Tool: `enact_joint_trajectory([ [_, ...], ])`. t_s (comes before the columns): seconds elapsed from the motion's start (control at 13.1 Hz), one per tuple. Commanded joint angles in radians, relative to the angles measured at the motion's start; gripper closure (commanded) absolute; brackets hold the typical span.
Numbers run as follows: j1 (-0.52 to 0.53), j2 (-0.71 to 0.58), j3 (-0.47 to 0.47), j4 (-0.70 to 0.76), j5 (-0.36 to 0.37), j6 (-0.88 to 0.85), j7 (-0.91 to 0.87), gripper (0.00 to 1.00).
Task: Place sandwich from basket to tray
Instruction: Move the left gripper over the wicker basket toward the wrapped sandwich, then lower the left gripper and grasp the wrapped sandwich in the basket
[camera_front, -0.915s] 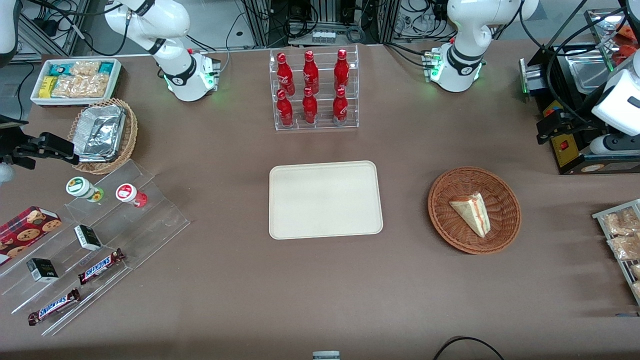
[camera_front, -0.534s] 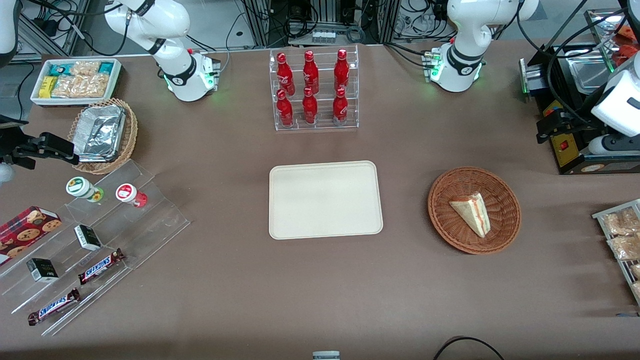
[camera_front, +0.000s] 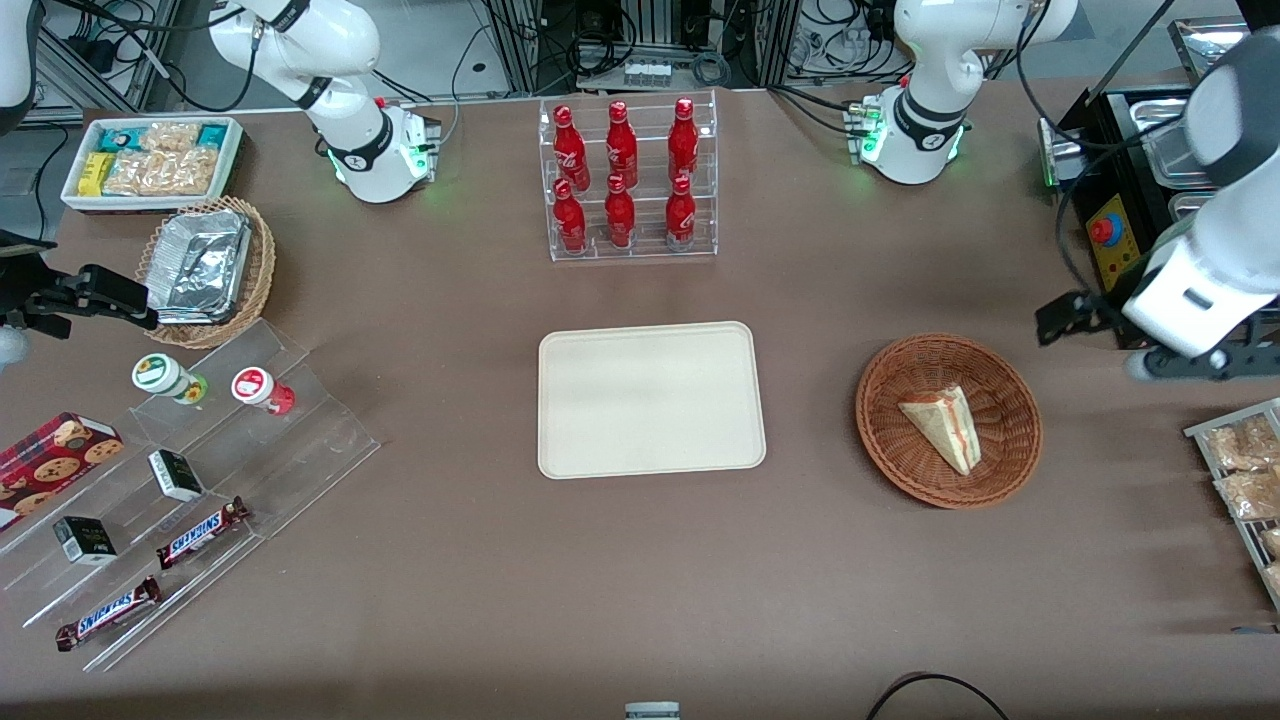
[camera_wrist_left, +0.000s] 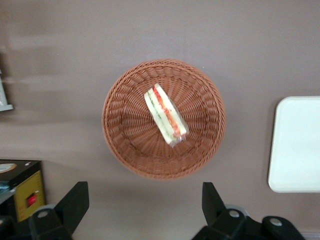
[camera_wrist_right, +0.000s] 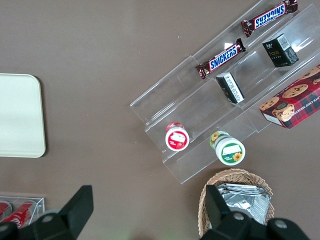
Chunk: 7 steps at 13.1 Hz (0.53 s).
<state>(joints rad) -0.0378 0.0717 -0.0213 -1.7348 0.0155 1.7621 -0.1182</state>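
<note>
The end effector (camera_wrist_left: 142, 207) is held above the surface (camera_front: 480, 560), near the basket (camera_front: 1010, 455) but toward the working arm's end, with its fingers (camera_wrist_left: 75, 202) spread wide and nothing between them. The sandwich (camera_front: 943, 428) is seen lying in the basket, with its red and green filling layers shown along one edge. The basket is set on the surface well apart from the tray (camera_front: 650, 400), which lies flat near the middle of the surface. A clear rack of red bottles (camera_front: 625, 180) is placed farther from the front camera than the tray.
</note>
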Motion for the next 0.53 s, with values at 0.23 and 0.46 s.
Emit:
enact_joint_trajectory([
  [0.23, -0.016, 0.032, -0.003, -0.177, -0.023, 0.256, -0.291, 0.0],
  [0.46, -0.016, 0.065, -0.031, -0.218, -0.022, 0.347, -0.38, 0.0],
])
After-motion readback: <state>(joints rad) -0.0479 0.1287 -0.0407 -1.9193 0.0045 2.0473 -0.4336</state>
